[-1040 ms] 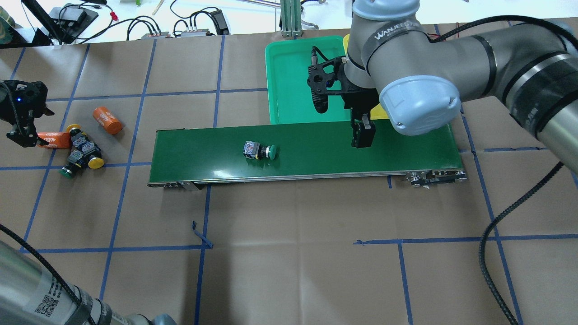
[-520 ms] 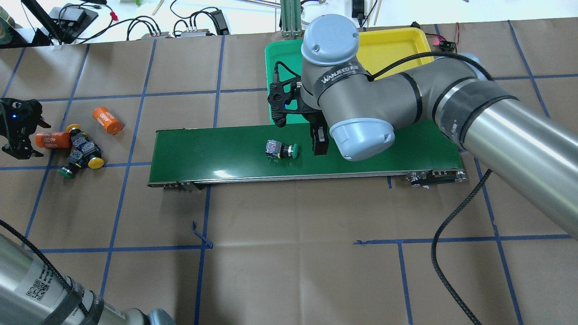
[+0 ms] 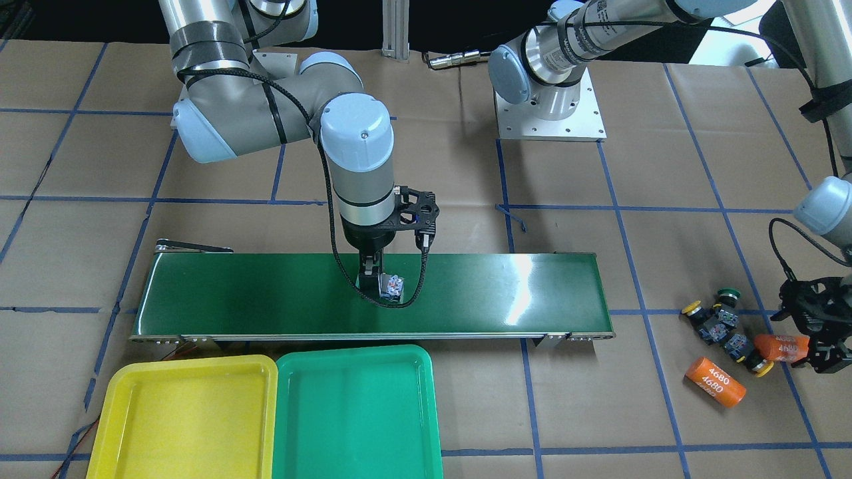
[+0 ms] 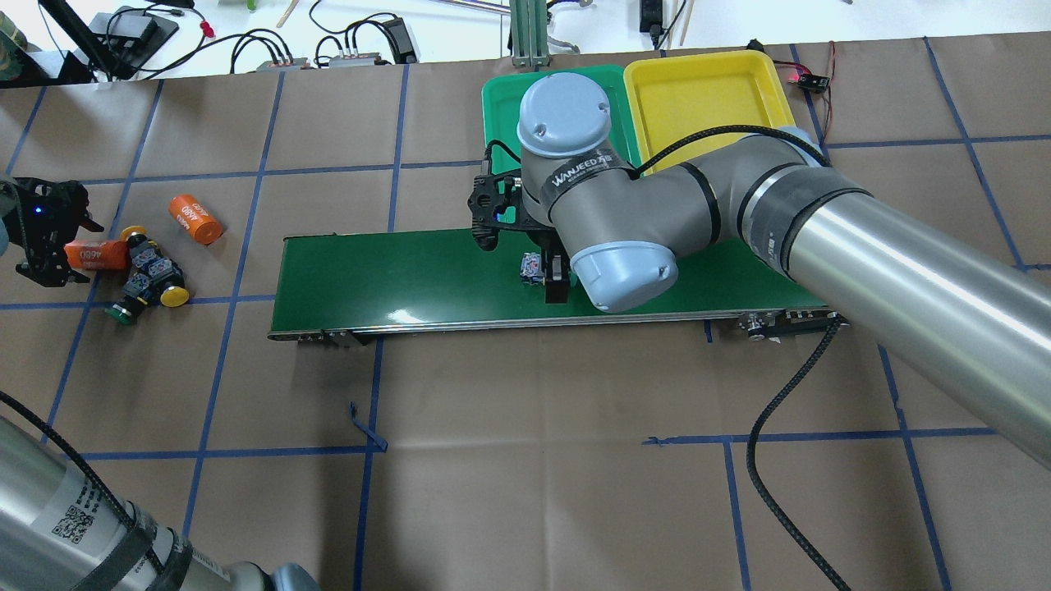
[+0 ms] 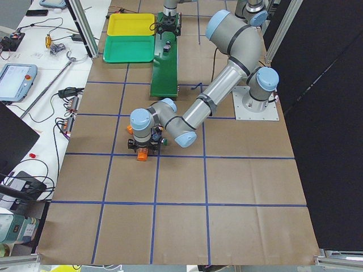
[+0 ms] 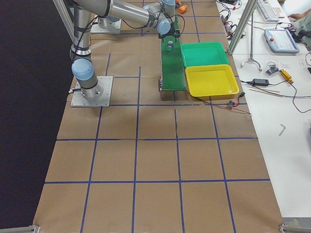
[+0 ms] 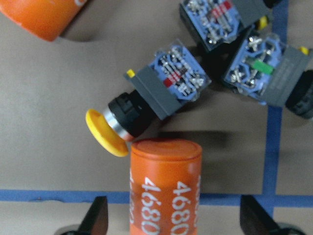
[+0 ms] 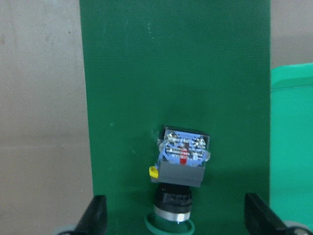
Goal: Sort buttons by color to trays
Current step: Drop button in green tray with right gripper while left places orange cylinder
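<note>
A green button [image 8: 182, 166] lies on its side on the dark green conveyor belt [image 4: 394, 271], also seen from the front [image 3: 394, 286]. My right gripper [image 8: 177, 218] is open and low over it, one finger on each side. Three more buttons [image 4: 152, 275], two with yellow caps and one with a green cap, lie bunched at the table's left end. My left gripper [image 7: 173, 218] is open beside them, straddling an orange "4680" cylinder [image 7: 165, 186] that touches a yellow button [image 7: 142, 107]. The green tray [image 3: 353, 406] and the yellow tray [image 3: 186, 412] are empty.
A second orange cylinder [image 4: 195, 218] lies just beyond the button pile. The trays sit side by side against the belt's far edge. Cables and electronics [image 4: 353, 49] line the table's far edge. A black cable [image 4: 780, 410] trails from the right arm over the brown paper.
The green button rode rightward along the belt. My right arm swung left from the trays and came down over it. The left gripper shifted and came down near the orange cylinder.
</note>
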